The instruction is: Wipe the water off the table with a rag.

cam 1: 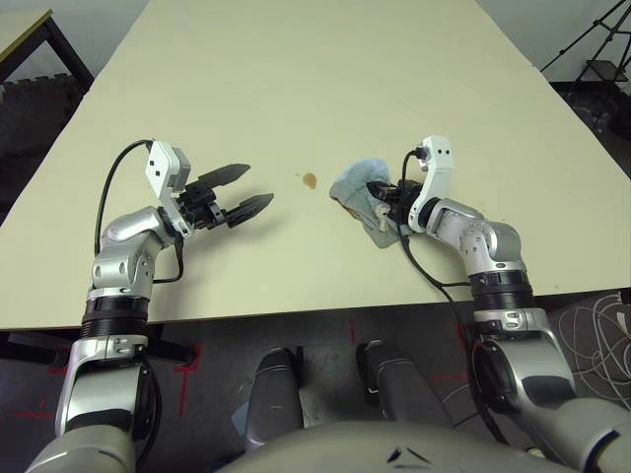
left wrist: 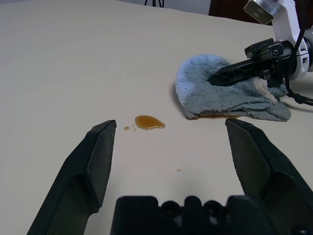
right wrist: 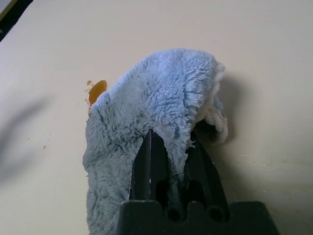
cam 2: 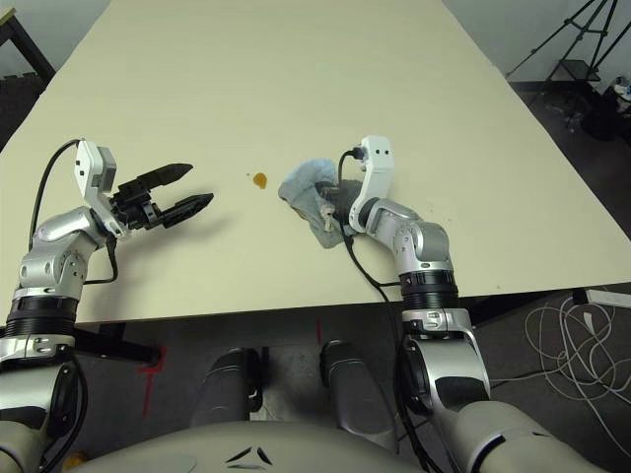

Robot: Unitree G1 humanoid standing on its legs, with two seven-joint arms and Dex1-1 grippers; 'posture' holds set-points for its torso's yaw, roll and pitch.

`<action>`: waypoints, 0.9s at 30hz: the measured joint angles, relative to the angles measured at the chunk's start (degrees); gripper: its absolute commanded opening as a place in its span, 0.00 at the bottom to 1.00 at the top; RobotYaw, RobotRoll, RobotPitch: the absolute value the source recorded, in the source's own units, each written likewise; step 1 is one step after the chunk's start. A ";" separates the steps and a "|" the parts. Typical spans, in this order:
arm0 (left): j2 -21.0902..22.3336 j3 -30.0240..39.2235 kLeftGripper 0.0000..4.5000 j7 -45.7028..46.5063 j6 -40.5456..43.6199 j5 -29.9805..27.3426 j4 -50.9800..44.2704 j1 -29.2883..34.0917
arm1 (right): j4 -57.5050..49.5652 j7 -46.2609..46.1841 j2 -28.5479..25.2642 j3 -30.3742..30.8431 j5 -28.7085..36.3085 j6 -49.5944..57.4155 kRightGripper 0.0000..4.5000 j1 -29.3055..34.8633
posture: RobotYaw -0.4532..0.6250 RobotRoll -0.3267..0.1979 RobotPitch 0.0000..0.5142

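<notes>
The light blue-grey rag (cam 1: pixel 357 183) lies bunched on the cream table (cam 1: pixel 296 79), right of centre. My right gripper (cam 1: pixel 380 192) is shut on the rag, a fold pinched between its black fingers (right wrist: pixel 151 161). A small amber drop of water (cam 1: pixel 310 179) sits just left of the rag, with tiny specks beside it (left wrist: pixel 127 128). A thin brown wet line shows under the rag's edge (left wrist: pixel 215 116). My left gripper (cam 1: pixel 246 190) hovers open above the table, left of the drop, with nothing between its fingers.
The table's near edge (cam 1: pixel 296 310) runs just below both forearms. A tripod (cam 1: pixel 601 44) stands off the far right corner, and cables (cam 2: pixel 582 315) lie on the floor at the right. Another table's corner (cam 1: pixel 25 30) shows far left.
</notes>
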 measured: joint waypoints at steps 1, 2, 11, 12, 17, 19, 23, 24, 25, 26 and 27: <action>0.00 0.00 1.00 0.00 0.00 0.00 -0.03 0.00 | 0.59 -0.35 -0.08 -0.30 -0.04 -0.41 0.00 -0.30 | 0.37 0.62 0.25; 0.00 0.00 1.00 0.01 0.00 0.00 -0.03 0.01 | 1.61 -0.68 -0.21 -0.75 0.00 -0.85 0.00 -0.71 | 0.37 0.62 0.25; -0.01 -0.02 1.00 0.05 0.00 0.02 -0.07 0.01 | 13.43 -5.98 -2.96 -6.90 0.13 -8.52 0.00 -6.15 | 0.36 0.62 0.25; -0.01 -0.02 1.00 0.05 0.00 0.02 -0.06 0.01 | 14.28 -6.87 -3.06 -7.84 0.14 -9.26 0.00 -6.64 | 0.36 0.62 0.25; -0.01 -0.02 1.00 0.05 0.00 0.02 -0.01 0.00 | 16.21 -10.56 -2.79 -11.00 0.74 -11.94 0.00 -7.86 | 0.36 0.62 0.25; -0.01 -0.02 1.00 0.05 -0.01 0.03 0.02 0.00 | 16.22 -11.51 -2.28 -11.56 1.12 -12.08 0.00 -8.13 | 0.36 0.62 0.25; -0.01 -0.02 1.00 0.05 -0.04 0.05 0.13 -0.08 | 16.21 -13.64 -0.51 -13.05 2.28 -12.17 0.00 -9.18 | 0.36 0.62 0.25; 0.02 -0.01 1.00 0.05 -0.08 0.06 0.30 -0.08 | 16.16 -14.33 -0.12 -13.41 2.59 -12.19 0.00 -9.33 | 0.36 0.62 0.25; 0.09 0.00 1.00 0.05 -0.09 0.07 0.50 -0.07 | 16.00 -15.17 0.60 -13.90 2.95 -12.21 0.00 -9.58 | 0.36 0.62 0.25; 0.21 0.01 1.00 0.04 -0.09 0.07 0.61 -0.07 | 15.84 -15.80 1.21 -14.16 3.28 -12.25 0.00 -9.73 | 0.36 0.62 0.25; 0.39 0.02 1.00 0.04 -0.10 0.07 0.66 -0.07 | 15.68 -16.41 1.88 -14.38 3.49 -12.25 0.00 -9.85 | 0.36 0.62 0.24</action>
